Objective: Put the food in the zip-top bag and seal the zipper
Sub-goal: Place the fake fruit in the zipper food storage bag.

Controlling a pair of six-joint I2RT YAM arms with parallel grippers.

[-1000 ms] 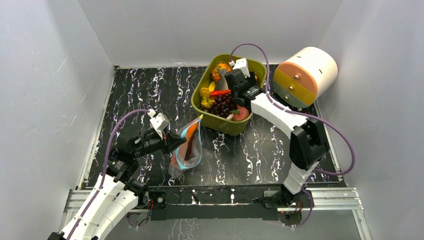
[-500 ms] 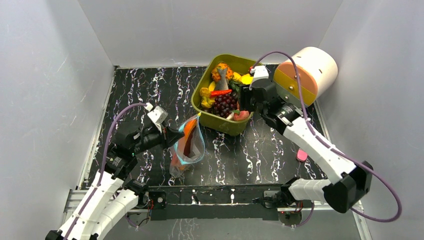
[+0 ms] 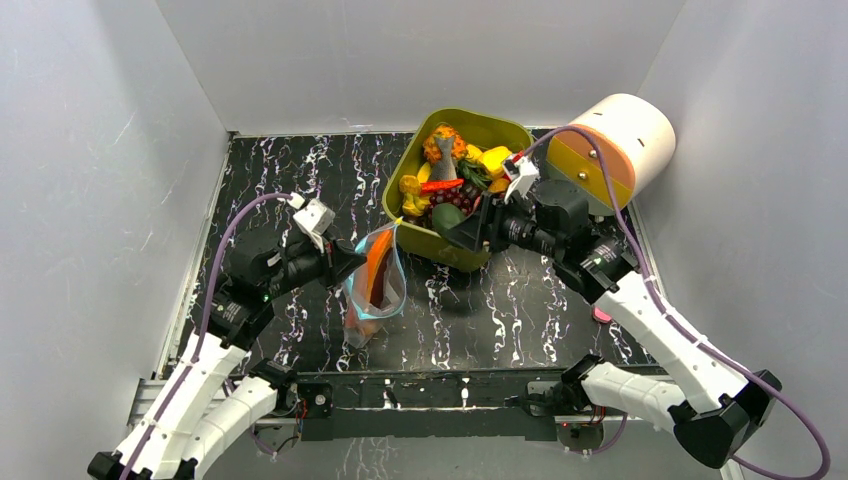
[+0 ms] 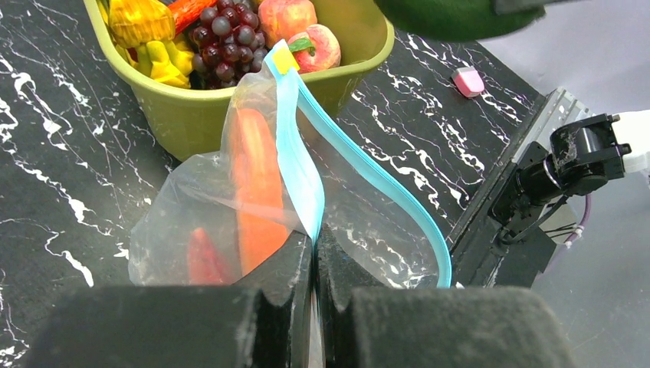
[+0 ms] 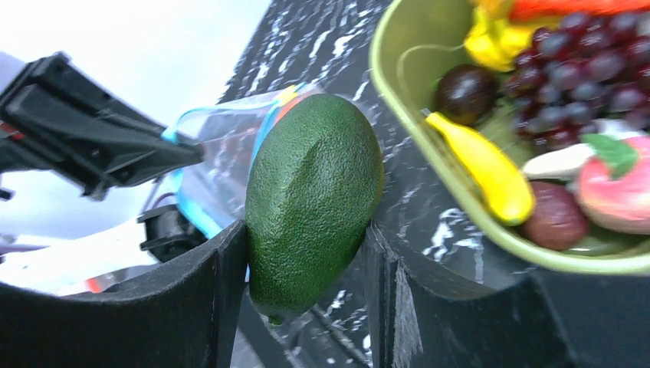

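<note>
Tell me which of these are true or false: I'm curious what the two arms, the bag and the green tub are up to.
1. The right fingers hold a green avocado. True.
2. The zip-top bag is empty. False: an orange piece and a red piece lie inside.
3. The left fingers pinch the teal zipper. True.
4. The zipper is sealed. False: its two strips stand apart, so the mouth is open.
5. The olive tub holds purple grapes. True.
</note>
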